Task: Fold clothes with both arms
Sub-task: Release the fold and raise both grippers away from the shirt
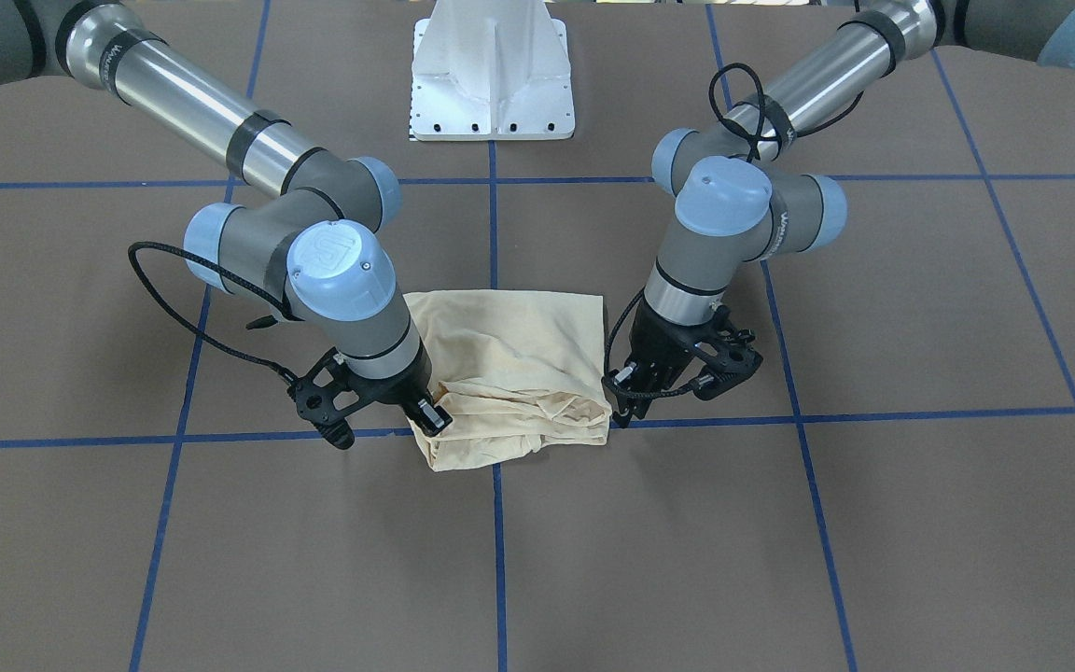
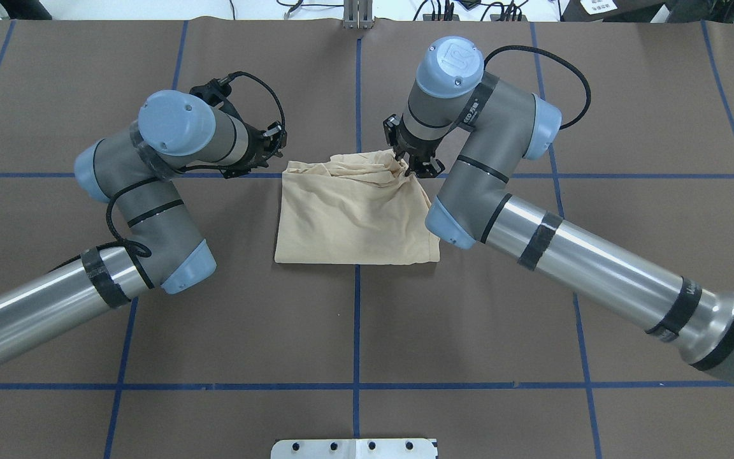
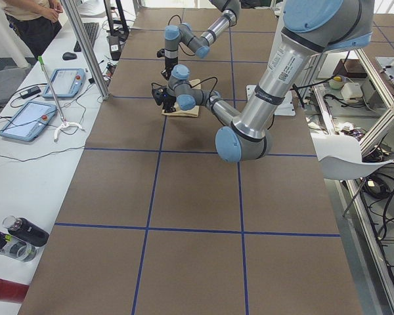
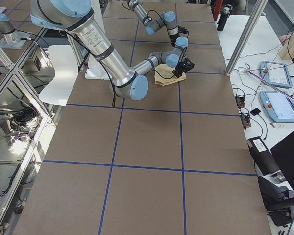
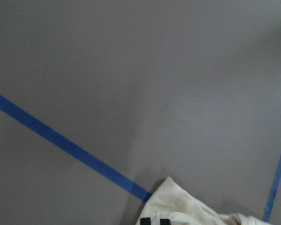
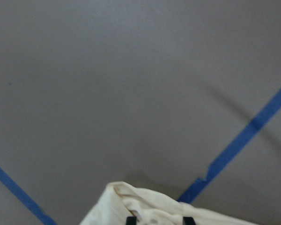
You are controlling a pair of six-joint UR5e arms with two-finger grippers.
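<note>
1. Right now my black two-finger left gripper [image 1: 619, 414] is pinched narrow. In its wrist view the two tips sit close together above, and clear of, a corner of the pale cream-yellow thin cloth shirt [image 2: 354, 217].
2. My black two-finger right gripper [image 1: 430, 417] has let go of the other corner of that edge. Its tips stand wider, with no cloth held between them, and in the overhead view creases run out from that spot.
3. Both grippers are at the shirt's edge farthest from the robot, one at each end.
4. Folded to a rough rectangle, the shirt lies flat on the brown paper-covered table [image 2: 246, 319], midway between the arms.
5. It lies across a blue tape line [image 2: 357, 319] that runs toward the white metal pedestal base [image 1: 493, 84].
</note>
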